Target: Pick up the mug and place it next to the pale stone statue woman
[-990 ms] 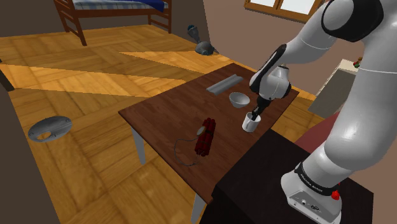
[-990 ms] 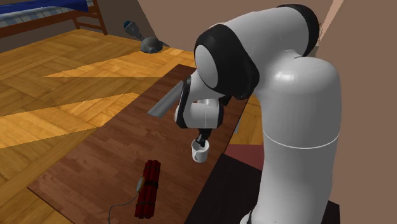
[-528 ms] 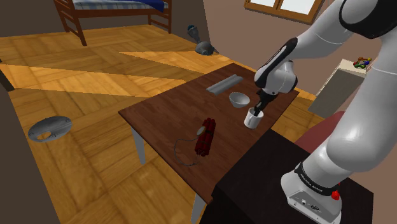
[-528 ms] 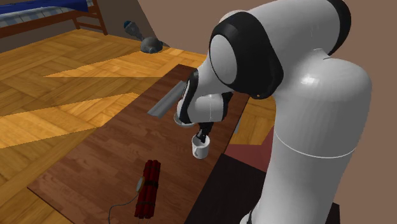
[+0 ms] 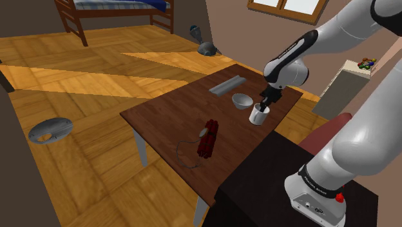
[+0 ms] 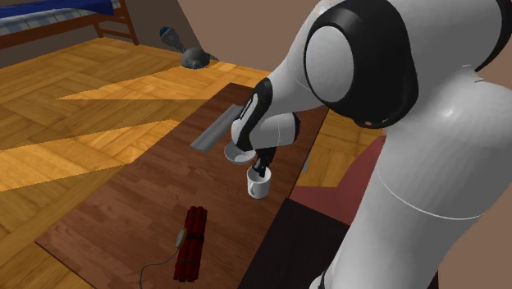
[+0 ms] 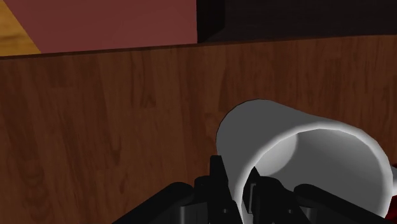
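Mug [image 5: 259,115], white and cylindrical, is clasped at rim wall by narrowly closed all-black two-finger gripper [image 5: 264,105], near edge of dark wooden table [image 5: 161,116], beside grey bowl [image 5: 242,100]. Grasp judged done; carrying to long pale grey statue [image 5: 227,85] and release are left.

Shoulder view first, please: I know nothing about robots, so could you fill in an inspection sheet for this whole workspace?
Surface: dark wooden table.
Job's things: white mug near the stand-side edge; grey statue lying flat at the far end.
Clutter: pale bowl beside the mug; red stick bundle.
Grippers: gripper shut on the mug's rim, one finger inside.
Cables: thin wire trailing from the bundle.
Surroundings: wood floor, bed frame, grey disc on the floor.
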Robot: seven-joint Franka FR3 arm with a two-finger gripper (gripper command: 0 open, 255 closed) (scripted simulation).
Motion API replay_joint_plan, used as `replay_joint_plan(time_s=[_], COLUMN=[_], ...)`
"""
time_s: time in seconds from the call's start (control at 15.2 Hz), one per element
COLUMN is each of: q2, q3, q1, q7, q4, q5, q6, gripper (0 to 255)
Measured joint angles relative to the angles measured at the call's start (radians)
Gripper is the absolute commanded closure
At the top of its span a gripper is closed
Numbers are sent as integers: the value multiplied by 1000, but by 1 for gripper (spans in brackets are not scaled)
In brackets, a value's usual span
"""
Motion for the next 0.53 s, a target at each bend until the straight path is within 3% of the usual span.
replay_joint_plan(time_s=[0.53], q2=[-121], q3=[-18], q1=[-2], q7=[102], q4=[12], q5=[-136], q6=[-109], gripper=[255])
